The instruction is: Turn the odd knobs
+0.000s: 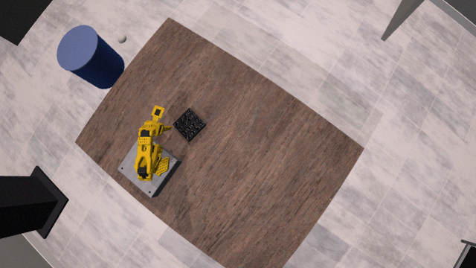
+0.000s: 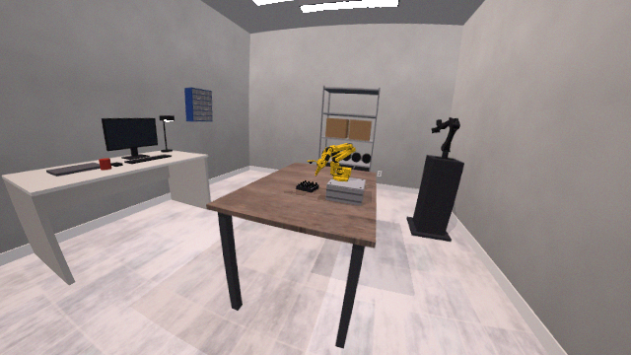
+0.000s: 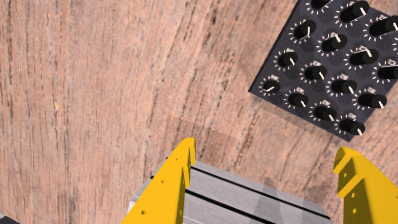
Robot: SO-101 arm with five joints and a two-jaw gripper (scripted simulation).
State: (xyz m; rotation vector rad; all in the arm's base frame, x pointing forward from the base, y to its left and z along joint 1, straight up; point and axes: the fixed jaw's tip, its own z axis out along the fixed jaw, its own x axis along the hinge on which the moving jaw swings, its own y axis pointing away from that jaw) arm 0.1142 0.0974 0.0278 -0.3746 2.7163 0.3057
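The black knob box lies on the brown table, just right of my yellow arm. In the wrist view it sits at the upper right, with several rows of small black knobs with white pointers; its far corner is cut off by the frame. My gripper hangs above the table, short of the box's near edge, with its two yellow fingers partly apart and nothing between them. From overhead the gripper points at the box's left corner. The side view shows the box beside the arm's base.
The arm's grey base block stands near the table's left edge and also shows under the fingers in the wrist view. A blue cylinder and a small white ball are on the floor beyond the table's far left corner.
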